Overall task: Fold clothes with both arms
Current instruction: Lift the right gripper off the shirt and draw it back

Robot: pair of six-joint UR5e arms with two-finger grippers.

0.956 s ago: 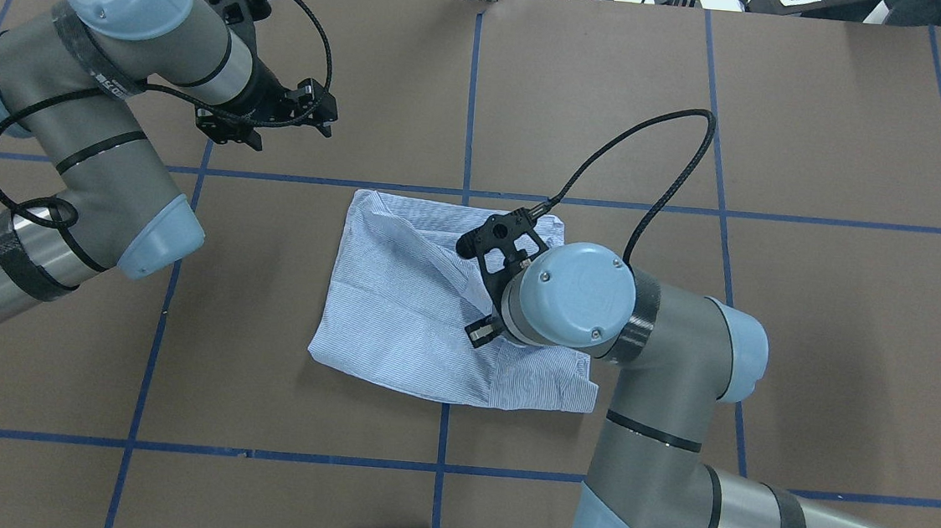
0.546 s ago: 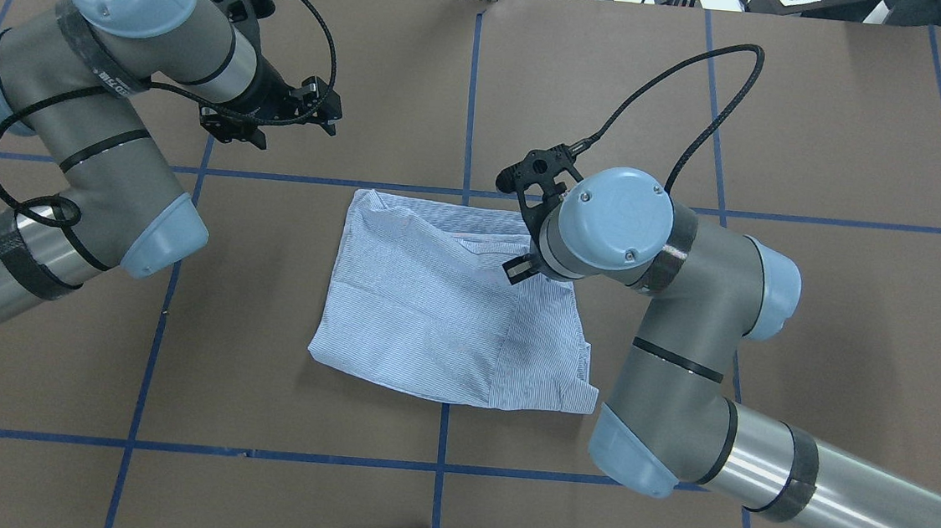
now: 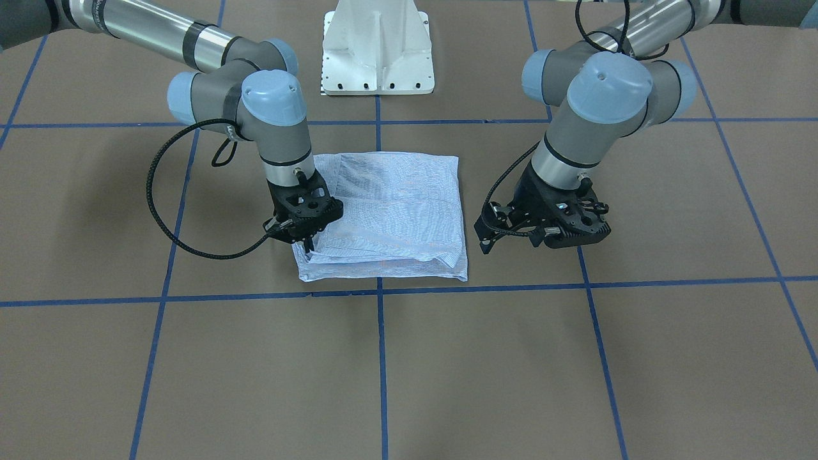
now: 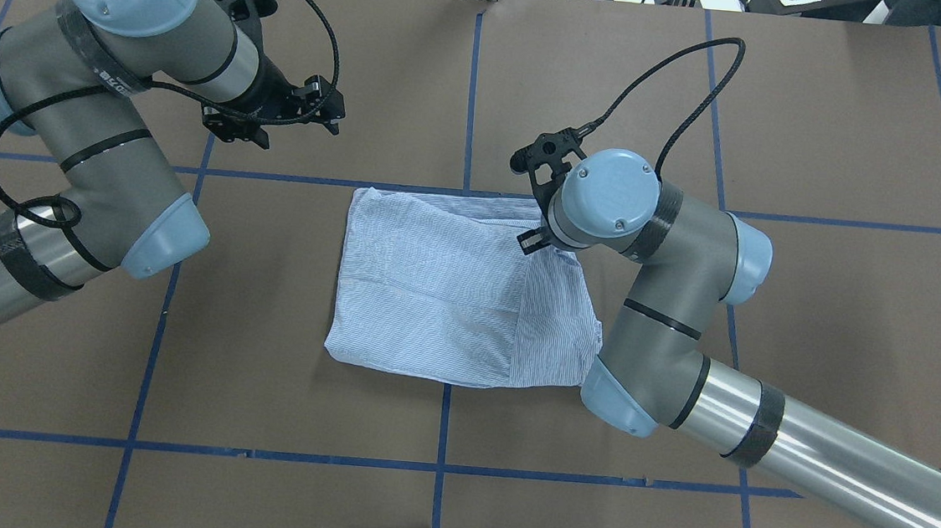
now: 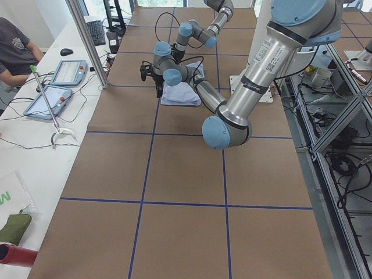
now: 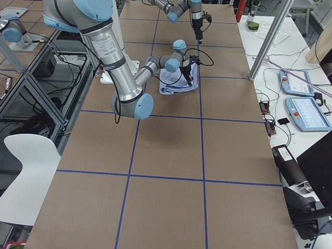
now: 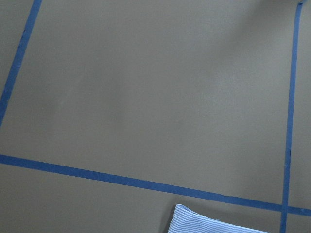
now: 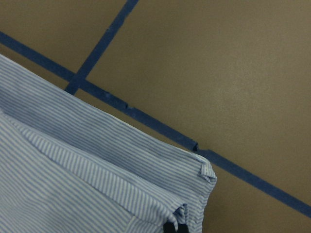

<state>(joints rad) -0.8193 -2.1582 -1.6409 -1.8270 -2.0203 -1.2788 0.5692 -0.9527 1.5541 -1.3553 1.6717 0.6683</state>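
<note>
The clothes are one light blue-and-white striped shirt [image 4: 435,286], lying as a folded rectangle [image 3: 396,204] in the middle of the brown table. My right gripper [image 3: 308,246] points down at its far right corner [image 8: 73,160] and is shut on the bunched edge there. In the overhead view the wrist covers most of the right gripper [image 4: 531,239]. My left gripper [image 4: 333,116] hovers open over bare table, past the shirt's far left corner and apart from it [image 3: 489,230]. The left wrist view catches only a small corner of the shirt [image 7: 204,223].
Blue tape lines [image 4: 470,104] divide the brown table into squares. The white pedestal base [image 3: 377,51] stands at the robot's side. Beyond the far edge are tablets [image 5: 70,71], a metal post [image 5: 87,40] and a seated person [image 5: 11,46].
My right gripper has moved from over the shirt's near middle to its far right corner, dragging a layer with it. The shirt now lies flatter and squarer. The left arm has barely shifted.
</note>
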